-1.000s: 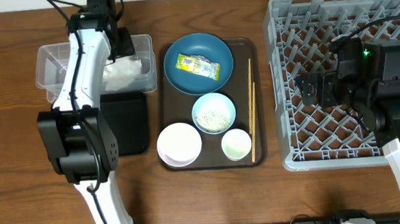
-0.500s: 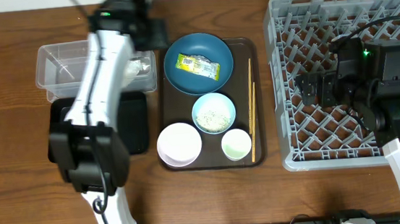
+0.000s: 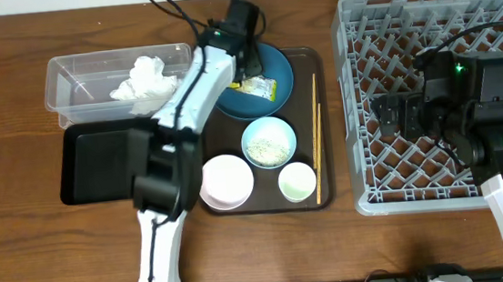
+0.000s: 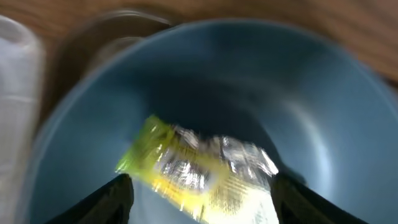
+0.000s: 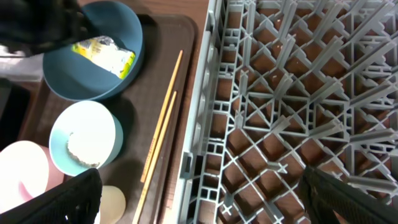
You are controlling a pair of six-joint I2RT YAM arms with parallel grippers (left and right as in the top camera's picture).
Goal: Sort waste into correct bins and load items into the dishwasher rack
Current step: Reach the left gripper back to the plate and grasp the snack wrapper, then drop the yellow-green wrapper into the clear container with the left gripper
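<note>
Overhead: the napkin (image 3: 143,77) now lies in the tub (image 3: 67,66), upper left. The left gripper (image 3: 246,61) has moved over the dish (image 3: 279,70), so the wrapper (image 3: 257,87) is probably next.

Left wrist: jaws open and empty, with the wrapper between them.

Right wrist: the right gripper (image 5: 199,205) is wide open and empty over the rack (image 5: 298,93). Rice (image 5: 79,149) stays in the bowl (image 5: 102,121).

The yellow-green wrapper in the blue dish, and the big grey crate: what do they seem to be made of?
Wrapper: probably thin plastic or foil film, glossy; it is crinkled with silvery glints. Grey crate: looks like moulded plastic, matte, an even grey lattice of thin ribs and pegs.
</note>
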